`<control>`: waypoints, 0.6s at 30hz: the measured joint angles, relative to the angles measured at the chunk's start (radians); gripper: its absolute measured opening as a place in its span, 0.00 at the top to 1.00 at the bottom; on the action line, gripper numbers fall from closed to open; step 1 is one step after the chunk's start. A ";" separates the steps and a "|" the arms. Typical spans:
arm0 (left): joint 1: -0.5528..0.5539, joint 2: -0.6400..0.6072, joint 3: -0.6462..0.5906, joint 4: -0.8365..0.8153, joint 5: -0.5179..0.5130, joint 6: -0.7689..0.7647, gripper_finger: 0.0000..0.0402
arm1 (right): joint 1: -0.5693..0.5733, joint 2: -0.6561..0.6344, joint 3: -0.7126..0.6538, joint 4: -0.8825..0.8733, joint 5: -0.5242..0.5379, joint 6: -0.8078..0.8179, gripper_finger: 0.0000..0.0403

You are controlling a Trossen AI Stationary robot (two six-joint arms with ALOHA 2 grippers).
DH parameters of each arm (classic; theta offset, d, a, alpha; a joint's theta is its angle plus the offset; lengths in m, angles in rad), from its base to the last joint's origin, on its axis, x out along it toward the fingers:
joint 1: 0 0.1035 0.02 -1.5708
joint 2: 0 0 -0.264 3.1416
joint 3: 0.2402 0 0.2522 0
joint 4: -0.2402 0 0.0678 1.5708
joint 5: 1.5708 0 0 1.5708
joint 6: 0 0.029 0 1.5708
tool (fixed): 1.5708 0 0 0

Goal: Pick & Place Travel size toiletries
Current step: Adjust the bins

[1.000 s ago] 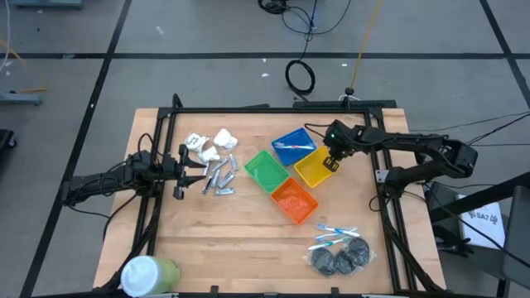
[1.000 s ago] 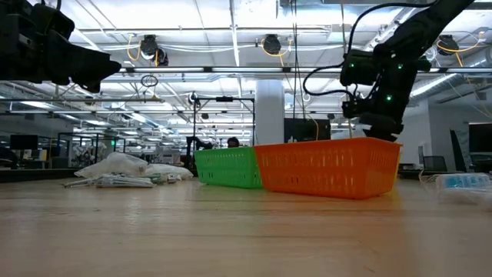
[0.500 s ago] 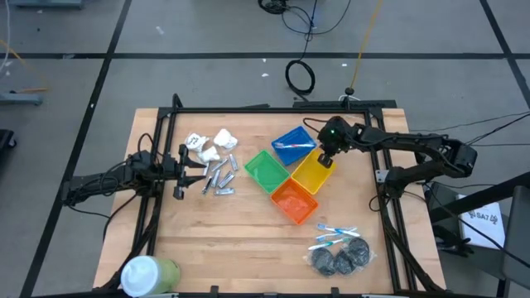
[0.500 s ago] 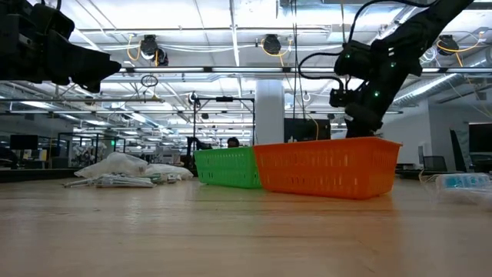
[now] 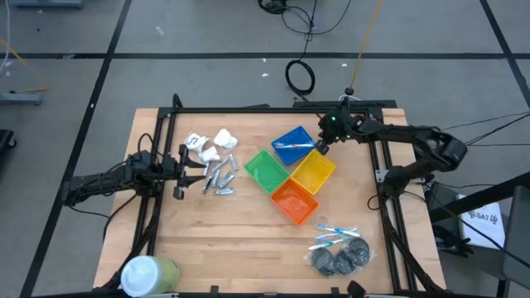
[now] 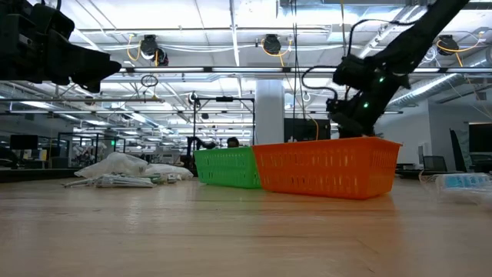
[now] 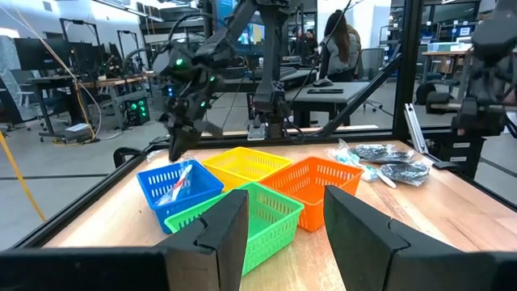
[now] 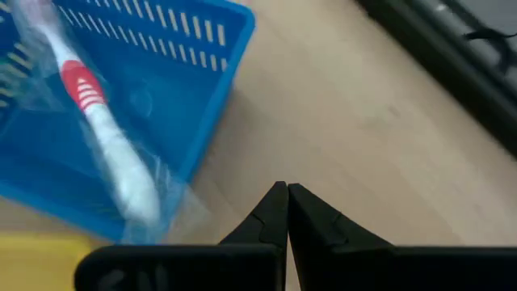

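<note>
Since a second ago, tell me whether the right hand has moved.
Yes. In the high view the right hand went from over the yellow bin to its far corner beside the blue bin.

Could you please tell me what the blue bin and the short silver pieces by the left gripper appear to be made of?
The blue bin looks like moulded plastic: glossy, evenly coloured, with slotted walls. The short silver pieces look metallic, judging by their bright grey sheen, though a foil or silvery plastic finish cannot be ruled out from above.
</note>
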 joint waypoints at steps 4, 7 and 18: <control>0.000 0.000 0.000 0.000 0.000 0.000 0.60 | -0.001 0.113 0.038 0.026 -0.011 -0.022 1.00; 0.000 0.000 0.000 0.000 0.000 0.000 0.60 | -0.001 0.164 0.069 0.037 -0.011 -0.033 1.00; 0.000 0.000 0.000 0.000 0.000 0.000 0.60 | 0.002 0.191 0.086 0.129 -0.151 -0.163 1.00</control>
